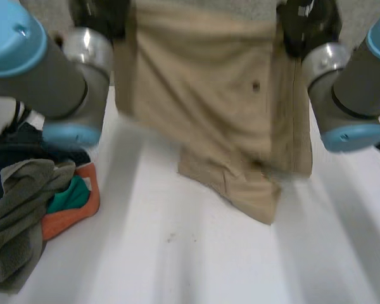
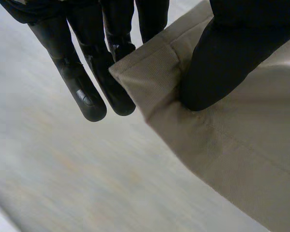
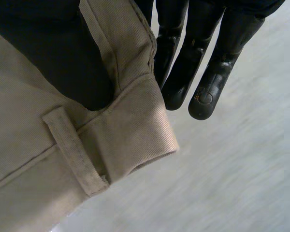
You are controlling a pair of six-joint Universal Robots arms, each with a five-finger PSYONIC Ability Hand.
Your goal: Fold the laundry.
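Right now you have the tan trousers point(image 1: 221, 107) held up between both hands over the white table point(image 1: 196, 253). They hang down from the far edge of the head view, and their lower end reaches the tabletop near the middle. You cannot tell whether it rests there or only brushes it.

Your left hand point(image 2: 222, 58) is on one upper corner of the trousers point(image 2: 232, 159). Its thumb presses on the hemmed edge and pinches it against the fingers behind the cloth. Two more fingers point(image 2: 87, 92) stick out straight and close together just beside that corner, touching nothing.

Your right hand point(image 3: 53, 53) pinches the other upper corner point(image 3: 34, 159) the same way, with the thumb on the waistband just above a belt loop point(image 3: 75, 150). The free fingers point(image 3: 203, 92) are straight and side by side, next to the cloth's edge.

In the head view the left hand point(image 1: 92, 16) and right hand point(image 1: 304, 25) are level with each other, well apart, with the cloth spread flat between them.

A pile of clothes point(image 1: 31, 202) in dark, olive, teal and orange lies on the table by your left arm, apart from the trousers.
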